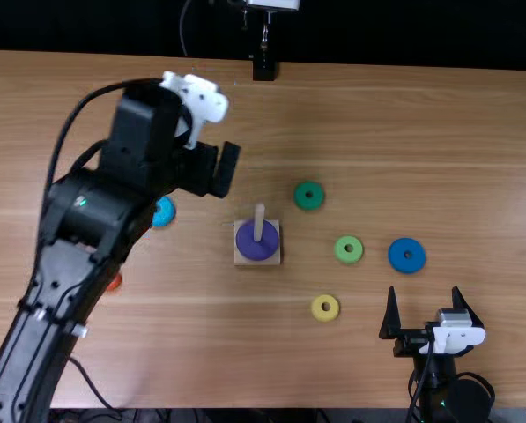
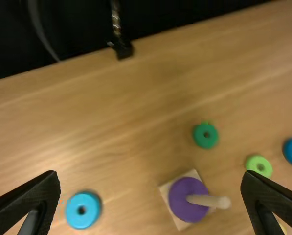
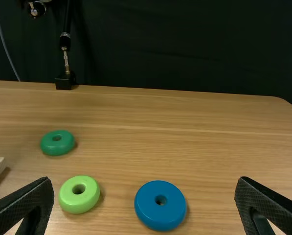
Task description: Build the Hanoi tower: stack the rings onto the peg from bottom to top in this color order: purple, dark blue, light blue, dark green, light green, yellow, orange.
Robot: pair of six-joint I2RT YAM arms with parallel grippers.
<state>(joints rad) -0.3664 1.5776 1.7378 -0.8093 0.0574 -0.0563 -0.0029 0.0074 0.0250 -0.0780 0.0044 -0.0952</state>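
The purple ring [image 1: 257, 251] is on. Left tool [image 2: 149, 177] and right tool [image 1: 424, 293] are wide. Next, grab the dark blue ring [image 1: 397, 256].

From my station I saw the left arm [image 1: 139, 141] as chunky black housings joined to a dark grey, flat-sided link [image 1: 26, 361], with pale metal screws [image 1: 39, 314], a tiny green light [image 1: 79, 201], a lobed white plate [image 1: 195, 101] and a thick black cable [image 1: 66, 125] bowing along its outside. My right arm [image 1: 434, 388] was black too, with a white block [image 1: 455, 338] and looping black cables [image 1: 481, 380]; its tapered black fingers [image 3: 31, 196] had finely crosshatched faces.
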